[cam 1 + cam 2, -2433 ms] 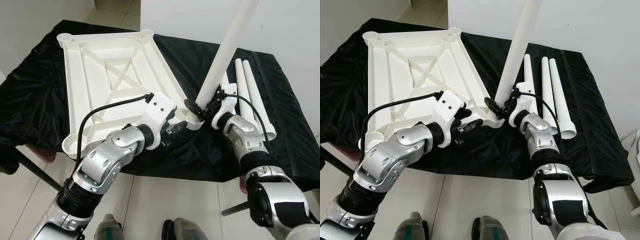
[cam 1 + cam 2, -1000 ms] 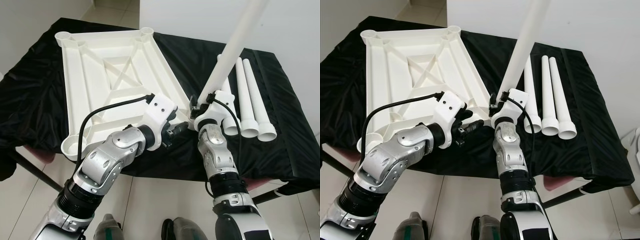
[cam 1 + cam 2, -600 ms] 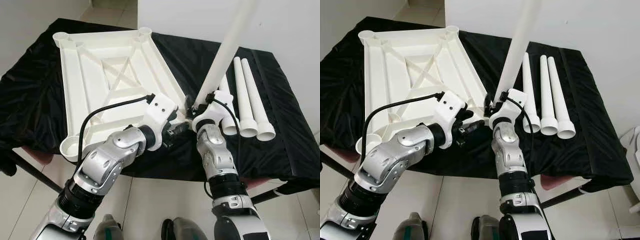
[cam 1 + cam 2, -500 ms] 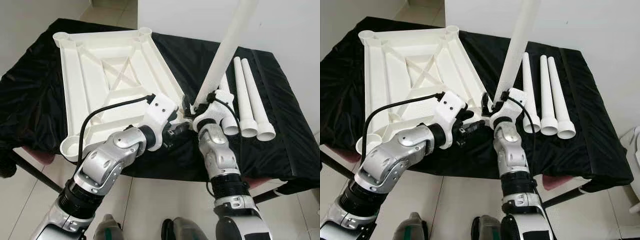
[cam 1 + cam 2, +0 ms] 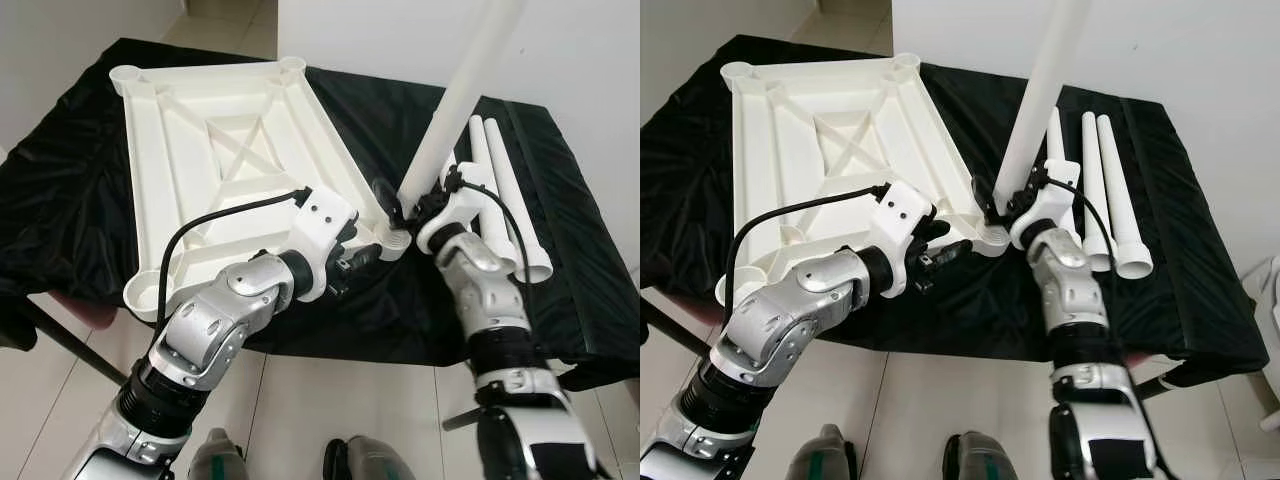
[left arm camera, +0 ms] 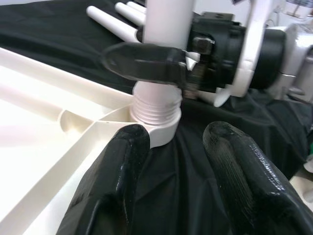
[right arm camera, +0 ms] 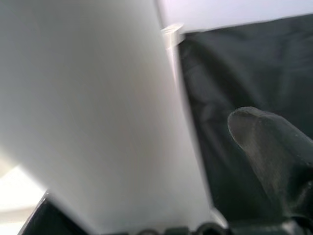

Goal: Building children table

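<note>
A black cloth covers the work surface, and the white tabletop lies upside down on it, ribs facing up. Three spare legs lie side by side on the cloth to the right. One leg stands upright at the tabletop's near right corner socket — its threaded end sits in the socket. The right gripper is open around this leg's base. The left gripper hovers just beside the corner, fingers spread apart — holding nothing.
</note>
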Robot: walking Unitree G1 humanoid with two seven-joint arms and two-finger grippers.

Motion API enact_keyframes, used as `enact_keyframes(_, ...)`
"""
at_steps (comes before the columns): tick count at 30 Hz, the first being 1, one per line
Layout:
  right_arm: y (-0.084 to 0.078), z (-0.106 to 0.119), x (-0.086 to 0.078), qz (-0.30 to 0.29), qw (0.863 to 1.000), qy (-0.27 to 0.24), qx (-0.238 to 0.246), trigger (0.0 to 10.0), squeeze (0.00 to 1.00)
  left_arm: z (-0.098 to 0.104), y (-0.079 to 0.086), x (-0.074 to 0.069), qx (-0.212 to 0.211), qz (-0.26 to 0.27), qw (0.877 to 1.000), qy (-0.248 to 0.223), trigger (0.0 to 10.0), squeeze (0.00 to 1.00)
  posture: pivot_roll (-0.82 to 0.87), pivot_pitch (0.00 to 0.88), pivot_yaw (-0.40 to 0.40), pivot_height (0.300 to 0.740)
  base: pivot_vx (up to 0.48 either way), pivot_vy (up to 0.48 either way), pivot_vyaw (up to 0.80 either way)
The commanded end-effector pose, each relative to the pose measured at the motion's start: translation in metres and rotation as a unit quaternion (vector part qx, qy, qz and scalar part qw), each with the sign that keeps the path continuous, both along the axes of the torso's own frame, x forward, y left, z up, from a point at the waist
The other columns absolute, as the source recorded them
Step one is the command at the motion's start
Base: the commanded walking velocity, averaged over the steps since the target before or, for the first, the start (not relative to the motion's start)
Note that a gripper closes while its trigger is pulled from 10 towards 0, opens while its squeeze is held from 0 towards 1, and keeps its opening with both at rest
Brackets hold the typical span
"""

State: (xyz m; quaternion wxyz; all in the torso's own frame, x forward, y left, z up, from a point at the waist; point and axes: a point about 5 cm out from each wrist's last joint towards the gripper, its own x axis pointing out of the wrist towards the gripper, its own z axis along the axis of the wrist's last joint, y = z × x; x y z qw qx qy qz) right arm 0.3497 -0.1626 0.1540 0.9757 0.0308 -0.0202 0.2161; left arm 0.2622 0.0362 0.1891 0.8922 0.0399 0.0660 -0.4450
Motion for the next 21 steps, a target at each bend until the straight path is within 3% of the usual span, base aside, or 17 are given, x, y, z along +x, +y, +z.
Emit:
enact_keyframes(1, 0.001, -0.004, 0.000, 0.041, 0.999, 0.008, -0.011, 10.0, 0.00, 0.002, -0.003, -0.004, -0.003, -0.026, 1.000, -0.002, 10.0, 0.00, 0.01, 0.018, -0.071, 0.740, 0.000, 0.000, 0.00)
enact_keyframes(7, -0.006, -0.012, 0.003, 0.070, 0.997, 0.015, -0.037, 10.0, 0.00, 0.003, -0.003, -0.004, -0.004, -0.024, 1.000, -0.002, 10.0, 0.00, 0.01, 0.023, -0.069, 0.740, 0.000, 0.000, 0.00)
enact_keyframes(12, -0.008, -0.012, 0.005, 0.079, 0.996, 0.015, -0.031, 10.0, 0.00, 0.004, -0.003, -0.004, -0.005, -0.024, 1.000, -0.001, 10.0, 0.00, 0.01, 0.026, -0.070, 0.740, 0.000, 0.000, 0.00)
enact_keyframes(13, -0.011, -0.011, 0.007, 0.084, 0.996, 0.011, -0.019, 0.0, 0.00, 0.003, -0.003, -0.004, -0.003, -0.024, 1.000, -0.001, 10.0, 0.00, 0.01, 0.027, -0.071, 0.740, 0.000, 0.000, 0.00)
enact_keyframes(21, -0.014, -0.014, 0.007, 0.097, 0.995, 0.014, -0.017, 0.0, 0.00, 0.001, -0.001, -0.005, 0.002, -0.024, 1.000, 0.002, 10.0, 0.00, 0.02, 0.030, -0.072, 0.740, 0.000, 0.000, 0.00)
